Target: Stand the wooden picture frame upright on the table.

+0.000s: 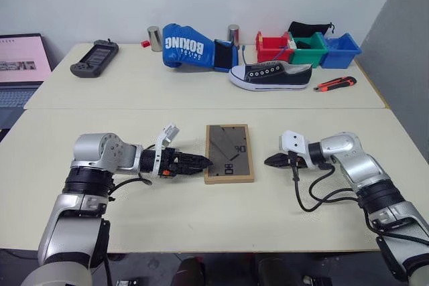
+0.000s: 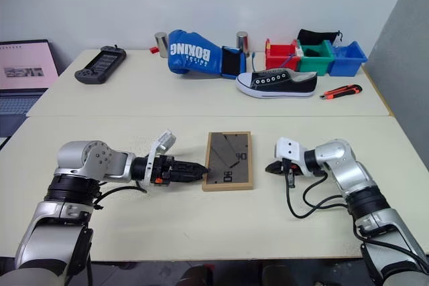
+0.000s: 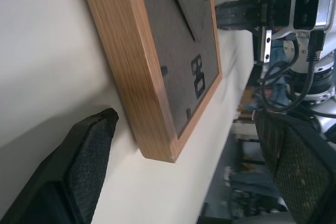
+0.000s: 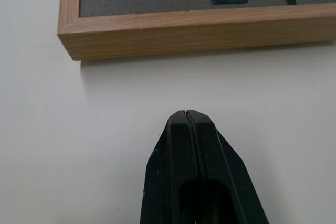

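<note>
While the wooden picture frame [image 1: 229,153] lies flat, dark grey back up, at the middle of the near half of the table [image 1: 201,92], nothing of the standing-up looks done yet. Stand appears folded flat against the back, hard to be sure. Left gripper [image 1: 201,163] sits at 9 o'clock of the frame, jaws spread wide, tips right at the frame's edge near its near left corner; wrist view shows both fingers above the table just beside the wooden rim, not straddling the edge, nothing clamped. Right gripper [image 1: 271,161] at 3 o'clock of the frame, fingers pressed together, empty, tip [image 4: 186,116] near the frame side but apart from it. Left to do, judging from this: grip or lever the edge, tip the frame up, get the stand out, set it upright. Far half of the table at 12 o'clock holds a boxing glove [image 1: 191,46], shoe [image 1: 271,76], coloured bins [image 1: 308,49], utility knife [image 1: 334,84], well apart.
</note>
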`<action>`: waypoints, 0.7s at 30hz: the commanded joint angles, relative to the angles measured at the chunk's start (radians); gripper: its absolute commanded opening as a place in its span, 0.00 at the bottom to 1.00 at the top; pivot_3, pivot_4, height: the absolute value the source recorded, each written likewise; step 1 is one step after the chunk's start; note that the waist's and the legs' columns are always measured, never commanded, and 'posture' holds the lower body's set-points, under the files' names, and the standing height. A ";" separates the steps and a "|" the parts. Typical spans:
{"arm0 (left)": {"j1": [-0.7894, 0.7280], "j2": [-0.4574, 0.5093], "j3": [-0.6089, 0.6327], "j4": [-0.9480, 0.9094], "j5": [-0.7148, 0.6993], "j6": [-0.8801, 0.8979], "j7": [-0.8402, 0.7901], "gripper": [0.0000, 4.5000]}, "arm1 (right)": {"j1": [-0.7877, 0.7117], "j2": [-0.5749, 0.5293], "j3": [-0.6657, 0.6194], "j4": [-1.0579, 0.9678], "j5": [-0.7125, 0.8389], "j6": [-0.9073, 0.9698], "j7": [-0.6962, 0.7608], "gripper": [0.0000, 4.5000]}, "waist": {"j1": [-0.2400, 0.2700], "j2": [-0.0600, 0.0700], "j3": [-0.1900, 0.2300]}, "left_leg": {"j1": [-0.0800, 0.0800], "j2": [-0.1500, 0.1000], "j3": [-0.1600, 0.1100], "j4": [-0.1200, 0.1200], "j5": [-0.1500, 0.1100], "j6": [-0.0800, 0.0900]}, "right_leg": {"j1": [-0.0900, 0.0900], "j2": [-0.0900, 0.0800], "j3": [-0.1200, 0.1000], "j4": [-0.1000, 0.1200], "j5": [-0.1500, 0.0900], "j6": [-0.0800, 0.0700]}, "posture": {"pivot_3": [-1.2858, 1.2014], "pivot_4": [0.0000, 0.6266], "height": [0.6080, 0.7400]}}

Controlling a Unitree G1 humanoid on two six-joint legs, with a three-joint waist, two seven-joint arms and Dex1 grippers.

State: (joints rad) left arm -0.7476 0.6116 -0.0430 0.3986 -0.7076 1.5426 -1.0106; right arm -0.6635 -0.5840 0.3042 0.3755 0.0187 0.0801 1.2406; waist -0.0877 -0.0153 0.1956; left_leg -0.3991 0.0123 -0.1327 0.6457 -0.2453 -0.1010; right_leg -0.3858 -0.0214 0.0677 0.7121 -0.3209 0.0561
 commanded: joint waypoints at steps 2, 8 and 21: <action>-0.028 -0.046 0.017 0.052 0.009 -0.011 0.032 0.98 | -0.016 0.031 0.014 -0.041 -0.005 0.024 -0.001 0.00 | 0.002 0.000 0.000 | 0.000 0.000 0.000 0.000 0.000 -0.001 | 0.000 0.000 0.000 0.000 0.000 0.000 | 0.52 0.24 1.00; -0.028 -0.065 0.019 0.074 0.019 -0.044 0.035 0.98 | -0.017 0.051 0.024 -0.051 -0.017 0.033 -0.010 0.00 | 0.006 0.000 0.000 | 0.000 -0.001 0.000 0.000 0.001 -0.002 | 0.001 -0.001 0.000 0.000 0.000 0.000 | 0.52 0.24 1.00; 0.006 0.008 0.006 0.094 0.041 -0.087 0.010 0.98 | -0.022 0.017 0.027 -0.015 -0.053 -0.013 -0.009 0.00 | 0.003 0.000 -0.001 | 0.002 -0.001 0.000 0.000 0.001 -0.002 | 0.002 -0.001 0.000 0.000 0.000 0.000 | 0.52 0.24 1.00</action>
State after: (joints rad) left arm -0.7568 0.5821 -0.0303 0.4786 -0.6997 1.4699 -1.0138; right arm -0.6702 -0.5414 0.3343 0.3526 -0.0175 0.0822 1.2274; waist -0.0844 -0.0152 0.1949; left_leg -0.3974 0.0114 -0.1326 0.6457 -0.2442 -0.1029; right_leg -0.3842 -0.0223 0.0677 0.7119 -0.3209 0.0561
